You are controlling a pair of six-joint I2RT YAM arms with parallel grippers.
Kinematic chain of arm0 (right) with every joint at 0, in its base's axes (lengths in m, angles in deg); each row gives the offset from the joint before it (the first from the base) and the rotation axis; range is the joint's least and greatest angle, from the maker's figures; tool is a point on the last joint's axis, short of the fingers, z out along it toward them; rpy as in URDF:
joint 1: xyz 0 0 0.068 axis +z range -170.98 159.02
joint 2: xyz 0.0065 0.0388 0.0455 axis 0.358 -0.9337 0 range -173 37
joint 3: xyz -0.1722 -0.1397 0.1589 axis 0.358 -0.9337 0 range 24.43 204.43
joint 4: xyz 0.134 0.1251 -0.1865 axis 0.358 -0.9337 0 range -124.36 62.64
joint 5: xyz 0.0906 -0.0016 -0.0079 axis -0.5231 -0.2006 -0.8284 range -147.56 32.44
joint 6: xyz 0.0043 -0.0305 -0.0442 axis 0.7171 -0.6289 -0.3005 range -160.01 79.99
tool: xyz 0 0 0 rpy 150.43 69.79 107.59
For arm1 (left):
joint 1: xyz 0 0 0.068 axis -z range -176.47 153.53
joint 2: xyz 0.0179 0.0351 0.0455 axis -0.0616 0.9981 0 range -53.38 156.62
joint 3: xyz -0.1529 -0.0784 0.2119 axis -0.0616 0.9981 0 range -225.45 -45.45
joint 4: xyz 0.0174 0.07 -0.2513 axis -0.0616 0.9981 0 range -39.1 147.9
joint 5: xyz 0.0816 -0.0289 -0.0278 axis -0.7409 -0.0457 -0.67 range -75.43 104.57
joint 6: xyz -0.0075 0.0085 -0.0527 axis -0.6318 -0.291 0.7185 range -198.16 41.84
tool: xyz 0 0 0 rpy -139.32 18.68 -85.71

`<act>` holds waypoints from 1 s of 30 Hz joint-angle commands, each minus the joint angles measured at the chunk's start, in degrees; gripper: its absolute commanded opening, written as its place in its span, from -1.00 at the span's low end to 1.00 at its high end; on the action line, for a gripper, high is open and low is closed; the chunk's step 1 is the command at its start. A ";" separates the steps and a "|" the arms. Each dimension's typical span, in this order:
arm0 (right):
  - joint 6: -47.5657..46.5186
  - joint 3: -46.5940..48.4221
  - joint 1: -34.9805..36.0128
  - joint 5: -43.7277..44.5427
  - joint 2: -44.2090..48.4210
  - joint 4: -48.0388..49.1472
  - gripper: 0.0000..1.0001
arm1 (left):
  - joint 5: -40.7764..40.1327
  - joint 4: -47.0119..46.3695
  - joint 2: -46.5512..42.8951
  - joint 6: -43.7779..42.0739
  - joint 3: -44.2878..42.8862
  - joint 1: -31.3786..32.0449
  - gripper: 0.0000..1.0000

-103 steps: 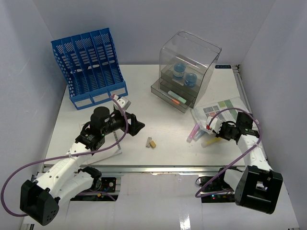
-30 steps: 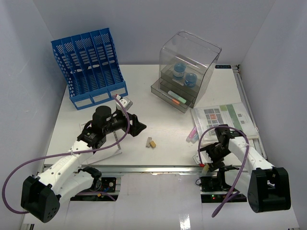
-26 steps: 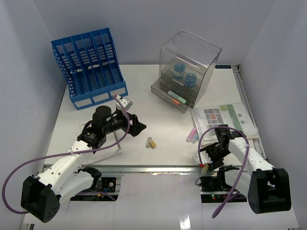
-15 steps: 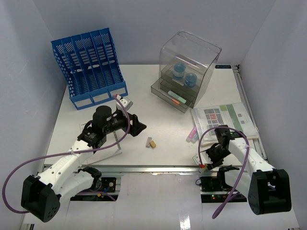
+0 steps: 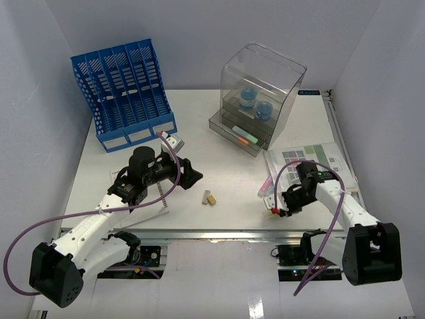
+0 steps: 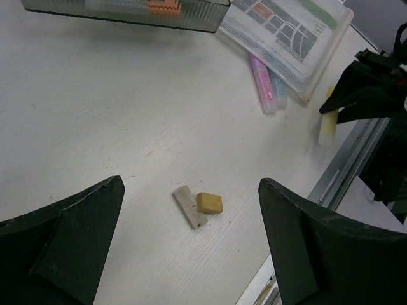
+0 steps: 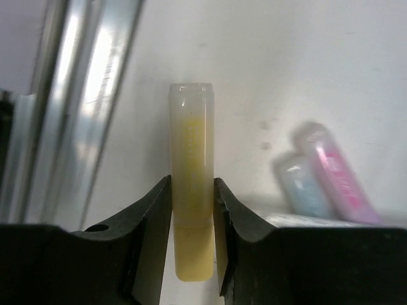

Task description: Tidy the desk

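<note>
**Right arm is gripping a yellow marker at the lower right**

The right fingers (image 5: 284, 203) are pinching a yellow highlighter (image 7: 191, 184) by its barrel, shut against both its sides, with the clear barrel end sticking out past the tips. This is happening at the lower right of the overhead view, close beside the aluminium rail (image 7: 82, 95) that edges the white worktop (image 5: 219, 139). Whether the highlighter is already lifting off the surface cannot be told.

The left fingers (image 5: 188, 174) are hanging wide open and holding nothing, left of centre, above a small yellow block (image 6: 208, 203) and a pale strip (image 6: 188, 206) touching it.

The step in hand looks like collecting loose pens. The likely next move is letting go of the highlighter nearby. Close by are the pink highlighter (image 6: 262, 81) and the blue highlighter (image 6: 275, 89) (both partly tucked under a clear document case (image 6: 292, 32)).
</note>
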 commanded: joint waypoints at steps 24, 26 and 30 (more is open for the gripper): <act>81.96 37.97 15.57 25.40 -27.64 53.90 -0.83 | 9.93 -6.59 3.48 4.60 1.12 0.10 0.96; 81.95 39.09 15.95 27.25 -29.92 54.43 -0.73 | 10.04 -7.57 4.44 6.93 1.16 0.37 0.96; 81.38 39.96 15.95 28.69 -31.95 54.26 -0.28 | 11.11 -9.92 7.32 11.47 0.82 1.10 0.86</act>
